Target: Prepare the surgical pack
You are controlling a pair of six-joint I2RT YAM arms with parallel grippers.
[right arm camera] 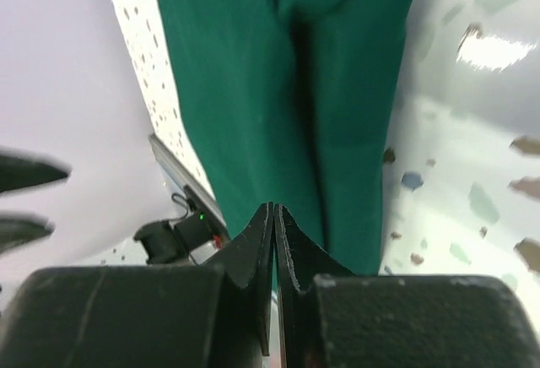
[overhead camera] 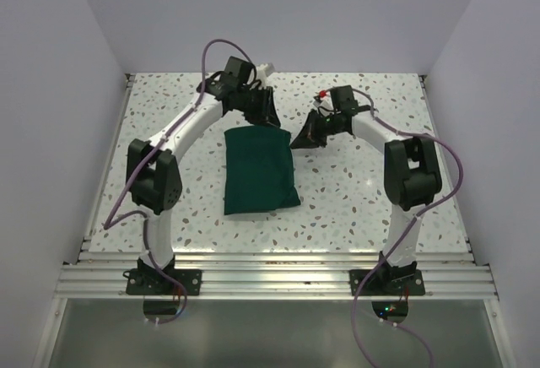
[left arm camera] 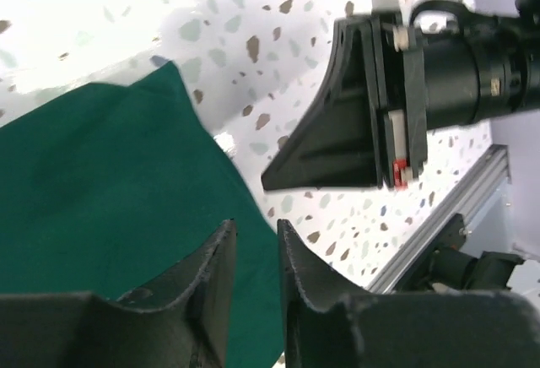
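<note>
- The left gripper (left arm camera: 255, 228) shows a narrow gap between its two dark fingers (left arm camera: 211, 279). There's nothing in that gap, only green cloth showing beyond it.
- The right gripper (right arm camera: 274, 209) has its fingertips pressed together. I can't see anything caught between them, so it looks closed on nothing.
- Both tips sit at the far end of the surgical pack (overhead camera: 259, 170). The left one is over the far edge and the right one is just beside the far right corner, tips pointing at the cloth.
- The pack itself lies flat on the speckled table (overhead camera: 363, 203), in the middle between the two arms. It's a folded dark green rectangle with its long side running near to far.
- Up close there's a soft crease down the fabric, and the edges look puffed rather than crisp.
- I'd say it's light and limp. It's matte cloth, so it shouldn't slip, but it will sag and drape the moment it's lifted.
- Nothing here looks fragile. The risk is the layers parting, so a pinch that catches only the top layer would peel the fold open.
- The best hold, to my eye, is a far corner for each gripper, biting across the full thickness of the edge.
</note>
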